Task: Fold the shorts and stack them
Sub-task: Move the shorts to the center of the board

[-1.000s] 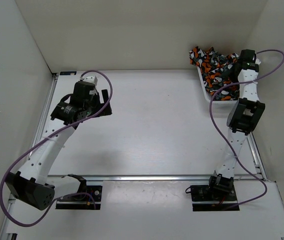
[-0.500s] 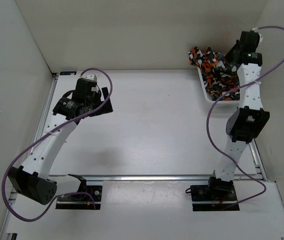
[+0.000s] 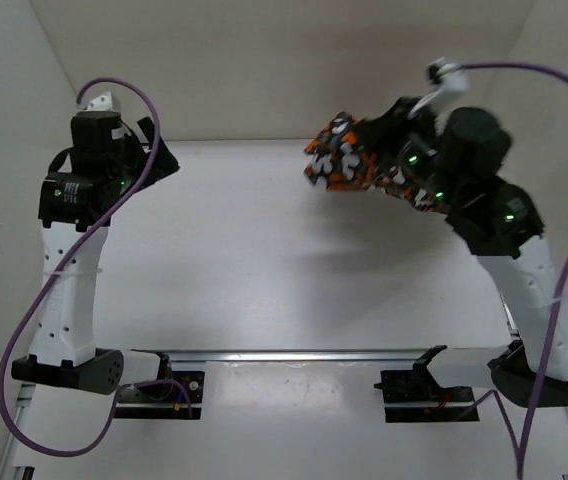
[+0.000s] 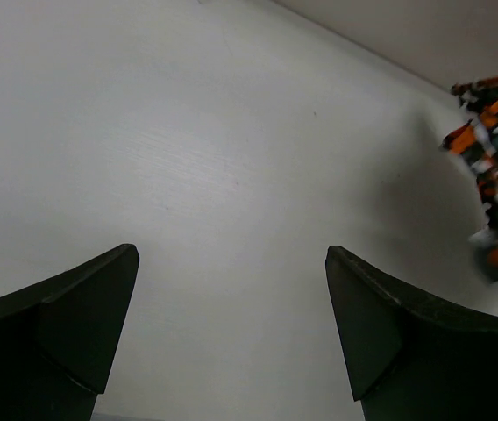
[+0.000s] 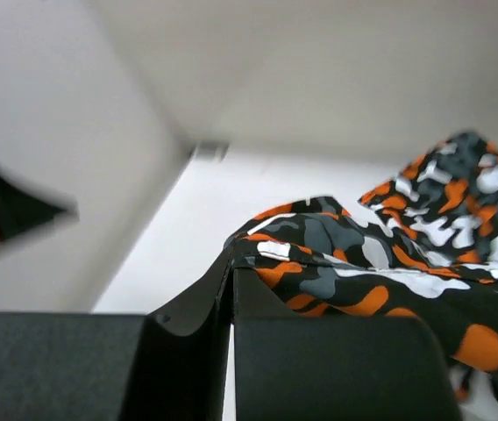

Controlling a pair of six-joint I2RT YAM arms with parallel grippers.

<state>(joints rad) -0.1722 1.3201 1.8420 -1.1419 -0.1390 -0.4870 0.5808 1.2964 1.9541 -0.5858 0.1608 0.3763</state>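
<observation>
Lab: white-walled table (image 3: 264,270), 2 bolted robot arms (image 3: 69,280).

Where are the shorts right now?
Top view, far side right of centre: the shorts hang above the table, pinched in the shut right gripper.

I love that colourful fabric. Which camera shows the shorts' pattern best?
The right wrist view: the shorts appear close up, pinched in the right gripper. The top view shows them small, bunched in the air; the left wrist view catches only a blurred edge.
</observation>
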